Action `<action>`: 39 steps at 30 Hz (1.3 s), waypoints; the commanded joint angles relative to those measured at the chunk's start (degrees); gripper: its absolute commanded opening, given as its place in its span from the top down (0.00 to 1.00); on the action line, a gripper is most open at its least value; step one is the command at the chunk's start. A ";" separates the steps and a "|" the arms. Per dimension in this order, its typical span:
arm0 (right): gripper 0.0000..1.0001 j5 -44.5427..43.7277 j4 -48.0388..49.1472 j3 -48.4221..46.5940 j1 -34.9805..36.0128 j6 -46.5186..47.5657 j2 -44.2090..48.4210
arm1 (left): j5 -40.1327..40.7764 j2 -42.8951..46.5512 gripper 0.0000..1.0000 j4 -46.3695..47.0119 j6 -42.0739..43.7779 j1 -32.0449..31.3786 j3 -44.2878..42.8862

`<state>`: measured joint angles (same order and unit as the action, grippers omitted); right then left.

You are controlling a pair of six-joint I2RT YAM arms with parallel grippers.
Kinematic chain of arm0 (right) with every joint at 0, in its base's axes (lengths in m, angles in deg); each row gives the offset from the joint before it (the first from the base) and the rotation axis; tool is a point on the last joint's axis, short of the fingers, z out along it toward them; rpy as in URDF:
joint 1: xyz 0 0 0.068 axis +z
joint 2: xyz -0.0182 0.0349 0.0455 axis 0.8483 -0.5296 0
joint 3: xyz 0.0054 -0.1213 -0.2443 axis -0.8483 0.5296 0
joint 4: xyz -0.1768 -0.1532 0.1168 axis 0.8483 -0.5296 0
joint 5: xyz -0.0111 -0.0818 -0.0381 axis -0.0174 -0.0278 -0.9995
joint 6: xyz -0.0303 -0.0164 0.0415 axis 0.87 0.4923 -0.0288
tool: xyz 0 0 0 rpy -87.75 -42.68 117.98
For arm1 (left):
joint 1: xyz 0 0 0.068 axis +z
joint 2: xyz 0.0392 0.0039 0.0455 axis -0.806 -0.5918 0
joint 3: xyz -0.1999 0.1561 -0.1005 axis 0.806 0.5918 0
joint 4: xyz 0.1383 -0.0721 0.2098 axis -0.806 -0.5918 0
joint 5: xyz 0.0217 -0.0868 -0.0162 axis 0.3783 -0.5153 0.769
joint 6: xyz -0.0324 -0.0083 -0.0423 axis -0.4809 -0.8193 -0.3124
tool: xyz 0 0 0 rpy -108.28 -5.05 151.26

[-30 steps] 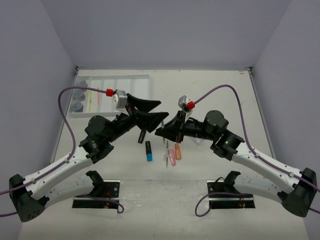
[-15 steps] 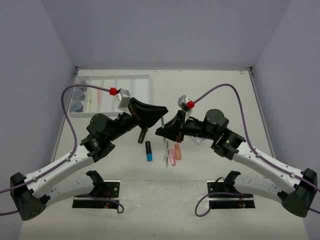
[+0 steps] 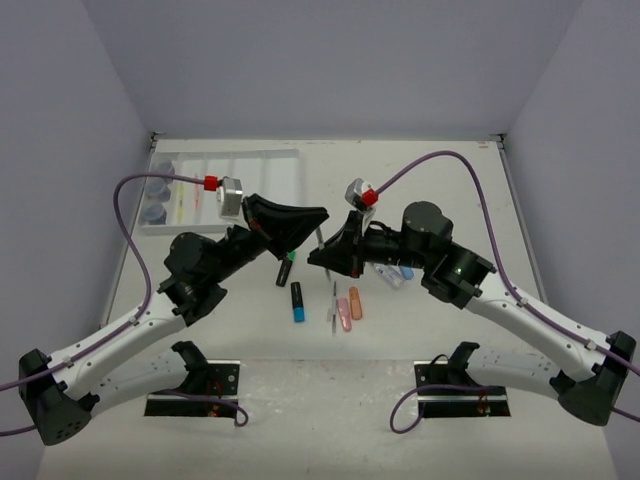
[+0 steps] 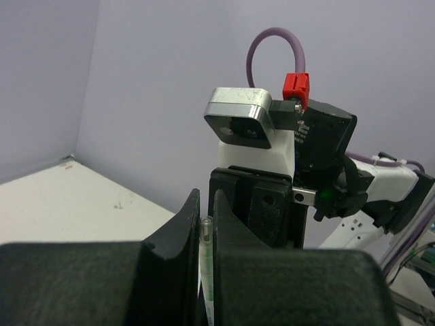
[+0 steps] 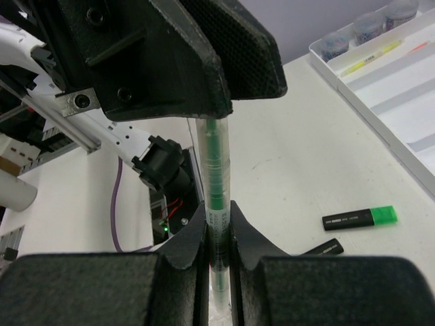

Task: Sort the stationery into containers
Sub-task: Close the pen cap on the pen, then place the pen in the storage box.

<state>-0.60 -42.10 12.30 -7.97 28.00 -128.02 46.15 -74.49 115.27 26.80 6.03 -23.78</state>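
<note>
A thin clear pen with green ink [image 3: 319, 238] hangs in the air over the middle of the table, gripped at both ends. My left gripper [image 3: 316, 216] is shut on its upper end [image 4: 205, 265], the tip poking out between the fingers. My right gripper [image 5: 218, 221] is shut on its lower part [image 5: 216, 170]; in the top view the right gripper [image 3: 316, 257] sits just below the left one. The white divided tray [image 3: 268, 170] lies at the far left, with grey-blue pots [image 3: 155, 197] in its left compartment.
On the table under the grippers lie a green-capped highlighter [image 3: 286, 268], a blue-capped highlighter [image 3: 297, 302], a thin pen [image 3: 332, 305], a pink eraser [image 3: 344, 314] and an orange eraser [image 3: 355, 303]. A blue eraser [image 3: 406, 272] peeks out under the right arm.
My left gripper has gone from wide open to shut on the pen's upper end. The right arm shifted slightly left and up, still holding the pen.
</note>
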 commanded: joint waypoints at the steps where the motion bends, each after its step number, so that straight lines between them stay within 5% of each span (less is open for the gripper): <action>1: 1.00 -8.55 5.35 -11.34 -1.79 0.92 -1.61 | -7.46 -0.34 1.00 -3.66 -2.81 -1.20 4.49; 11: 1.00 -8.09 1.17 -27.08 -4.03 1.38 -8.90 | -5.59 -2.33 1.00 0.29 -3.75 -7.96 9.18; 21: 1.00 -6.53 0.47 -30.84 -7.74 0.20 -11.52 | -6.01 -4.86 1.00 2.58 -5.55 -11.56 9.32; 26: 1.00 -2.45 5.18 -20.45 -7.77 -0.63 -7.92 | 7.83 -0.57 1.00 -8.90 -1.04 -11.47 4.97; 28: 1.00 -0.24 6.77 -14.34 -7.60 -1.39 -6.42 | 12.89 0.78 0.92 -14.33 1.28 -11.47 2.54; 30: 1.00 0.36 8.70 -9.79 -7.43 -2.39 -4.83 | 13.94 1.71 0.76 -15.87 3.38 -11.47 0.28; 32: 1.00 1.08 9.56 -7.09 -7.34 -3.04 -3.64 | 14.76 2.01 0.72 -17.32 4.51 -11.47 -1.63; 39: 1.00 1.97 8.57 -5.64 -7.07 -2.16 -2.66 | 16.74 1.29 0.74 -19.27 6.14 -11.47 -3.53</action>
<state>4.64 -42.61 7.13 -14.93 26.66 -131.93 66.44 -72.91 102.84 30.82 -3.88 -25.80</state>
